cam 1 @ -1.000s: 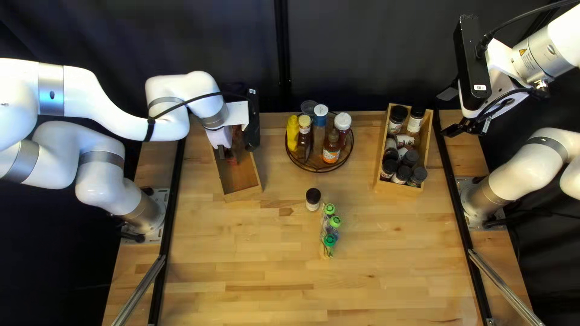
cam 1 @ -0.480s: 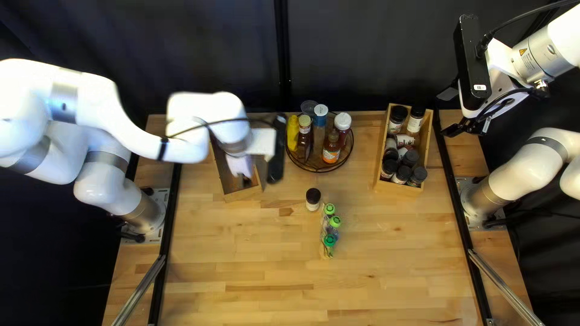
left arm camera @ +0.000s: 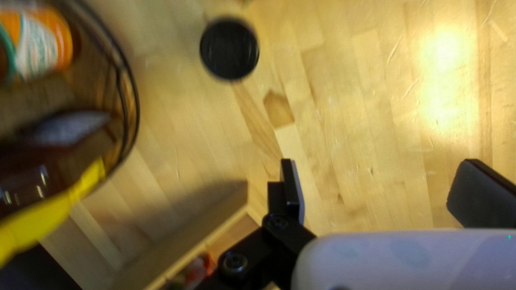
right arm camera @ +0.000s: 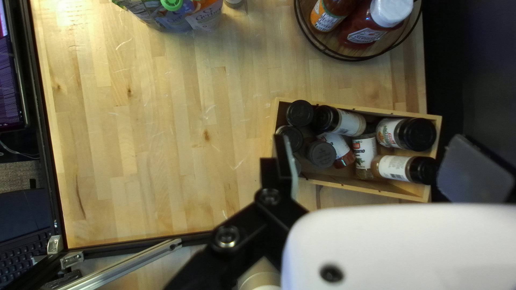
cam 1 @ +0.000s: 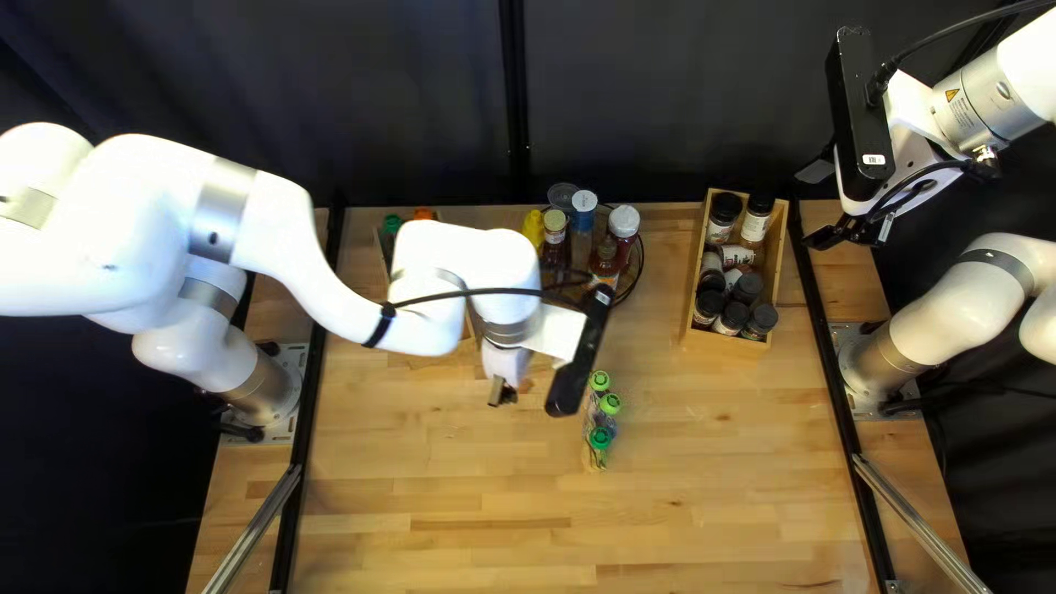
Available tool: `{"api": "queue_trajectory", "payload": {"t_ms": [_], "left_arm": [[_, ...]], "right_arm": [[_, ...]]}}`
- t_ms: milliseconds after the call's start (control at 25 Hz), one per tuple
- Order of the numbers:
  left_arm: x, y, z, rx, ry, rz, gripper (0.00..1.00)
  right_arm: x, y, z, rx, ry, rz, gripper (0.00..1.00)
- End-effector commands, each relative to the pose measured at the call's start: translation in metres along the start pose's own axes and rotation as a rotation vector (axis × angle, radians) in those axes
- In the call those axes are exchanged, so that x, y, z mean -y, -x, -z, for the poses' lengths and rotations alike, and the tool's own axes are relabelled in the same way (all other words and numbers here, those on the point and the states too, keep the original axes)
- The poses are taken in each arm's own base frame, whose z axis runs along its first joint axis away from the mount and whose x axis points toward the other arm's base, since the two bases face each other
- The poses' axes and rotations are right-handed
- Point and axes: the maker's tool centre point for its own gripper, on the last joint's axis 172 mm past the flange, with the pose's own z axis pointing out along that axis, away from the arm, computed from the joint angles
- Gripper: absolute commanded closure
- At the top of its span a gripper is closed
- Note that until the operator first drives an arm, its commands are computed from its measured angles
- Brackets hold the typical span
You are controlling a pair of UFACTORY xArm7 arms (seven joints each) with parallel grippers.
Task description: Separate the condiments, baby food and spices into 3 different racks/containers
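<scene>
L pincer hangs over the tabletop, near the L box — fingers spread wide apart, gripping nothing. The loose jar w/ black lid is ahead of it; in the top L view the arm hides the jar. L box lies partly under the pincer's links, w/ a green cap & smth orange at its far end. Wire rack is off to one side, holding a yellow bottle, a blue-capped bottle, a white-capped bottle, a sauce bottle w/ orange label, etc. Three green-capped pouches stand in a row nearer the near edge. R box is packed w/ spice jars, some upright, some lying. R pincer hangs just beside that box, fingers apart, also empty. A keyboard sits past the frame rail.

Vs. a sec ago: L arm has swung from over the L box out toward the tabletop's middle — the box's far end now shows, & the jar, visible in the top L view before, is covered there. R arm, R box & pouches: same spots.
</scene>
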Motion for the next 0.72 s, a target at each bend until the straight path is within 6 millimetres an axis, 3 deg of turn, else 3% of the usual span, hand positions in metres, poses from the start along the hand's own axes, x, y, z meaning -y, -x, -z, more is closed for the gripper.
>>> {"api": "queue_trajectory", "payload": {"t_ms": [40, 400, 720], "left_arm": [[0.017, -0.016, -0.012, -0.036, -0.01, -0.023, 0.0], [0.058, -0.008, -0.05, -0.083, -0.047, 0.014, 0.0], [0.075, -0.004, -0.075, -0.099, -0.037, 0.048, 0.0]], "right_arm": [[0.0, 0.0, 0.0, 0.0, 0.0, 0.0, 0.0], [0.0, 0.0, 0.0, 0.0, 0.0, 0.0, 0.0], [0.0, 0.0, 0.0, 0.0, 0.0, 0.0, 0.0]]}}
